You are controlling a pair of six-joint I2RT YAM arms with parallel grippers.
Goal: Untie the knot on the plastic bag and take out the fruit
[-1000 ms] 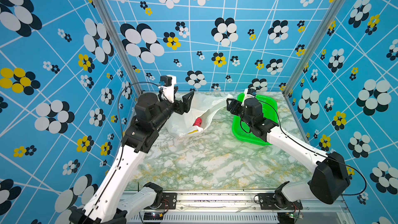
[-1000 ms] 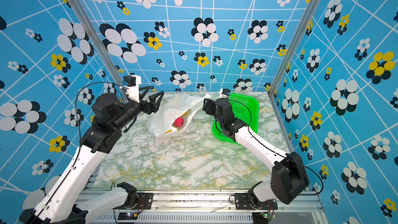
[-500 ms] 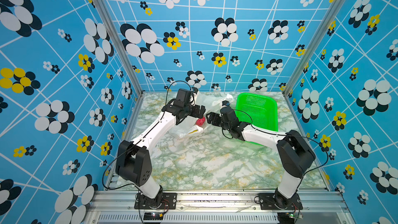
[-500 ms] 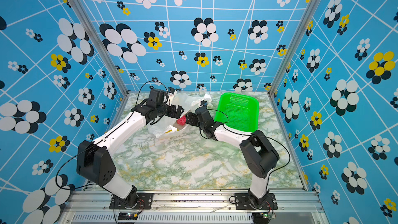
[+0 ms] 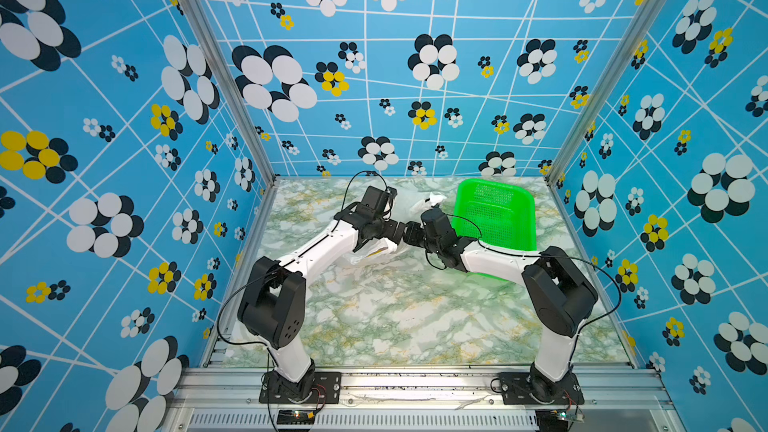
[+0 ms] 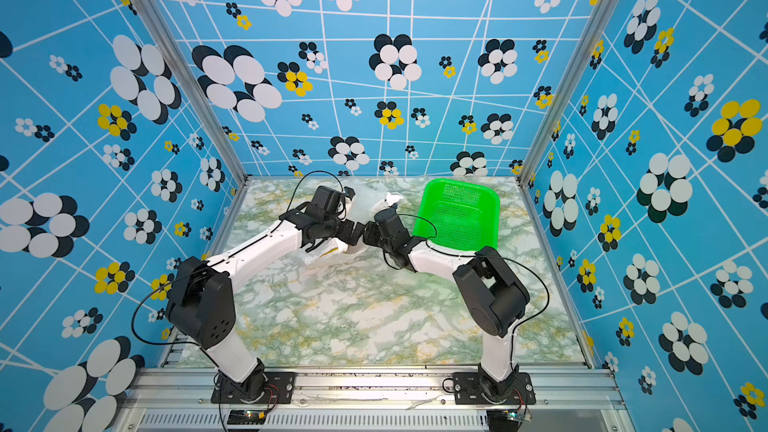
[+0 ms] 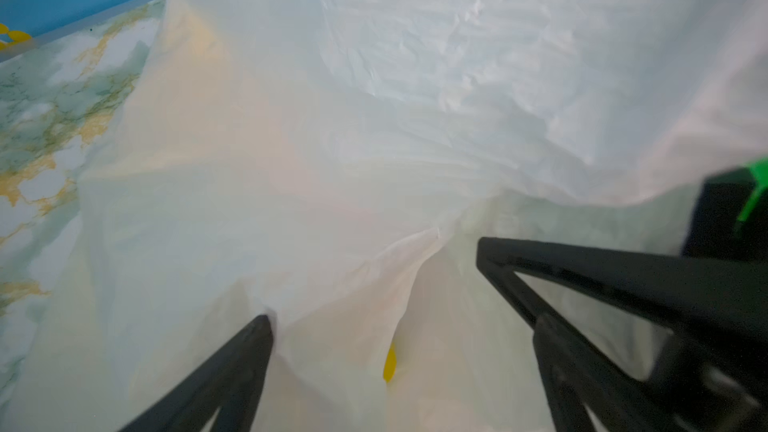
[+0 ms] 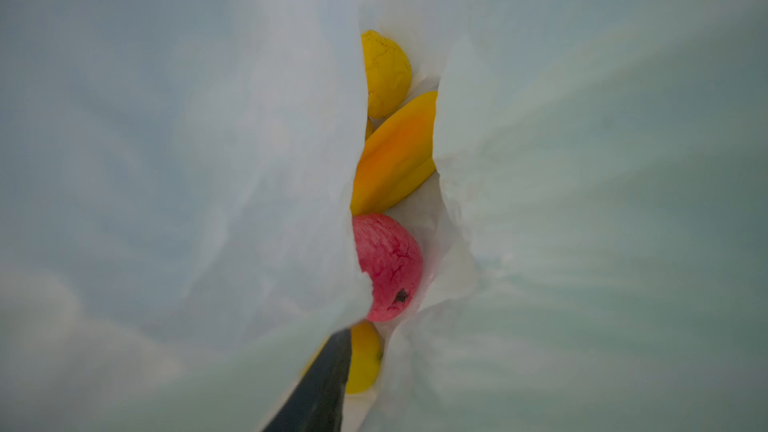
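The plastic bag (image 5: 409,207) lies upper-centre on the table (image 5: 395,317) in both top views, left of the green basket (image 5: 494,218), fruit (image 8: 386,268) showing inside. The left gripper (image 7: 374,280) has its jaws gaping wide against it; how far the right gripper (image 5: 411,232) is spread cannot be told.

Enclosure walls (image 5: 374,56): sky blue, crossed by thin white lines and strewn with flowers of white, black and yellow ovals. Marble-patterned tabletop (image 5: 395,317): white with green veining and ochre flecks. Perforated plastic basket (image 5: 494,218), at 1 o'clock on the tabletop in both top views: bright green. Thin crinkled plastic bag (image 7: 374,97), at 12 o'clock: translucent milky white, yellowish where contents show through. Textured toy-fruit ball (image 8: 388,268): red-pink with a dark spot. Oblong toy fruit (image 8: 395,160): orange shading to yellow. Rounded toy fruit (image 8: 386,72): plain yellow. Robot arms (image 5: 324,247): white links, black joints. Fingers (image 7: 602,272) of the left gripper (image 7: 374,281): matte black.
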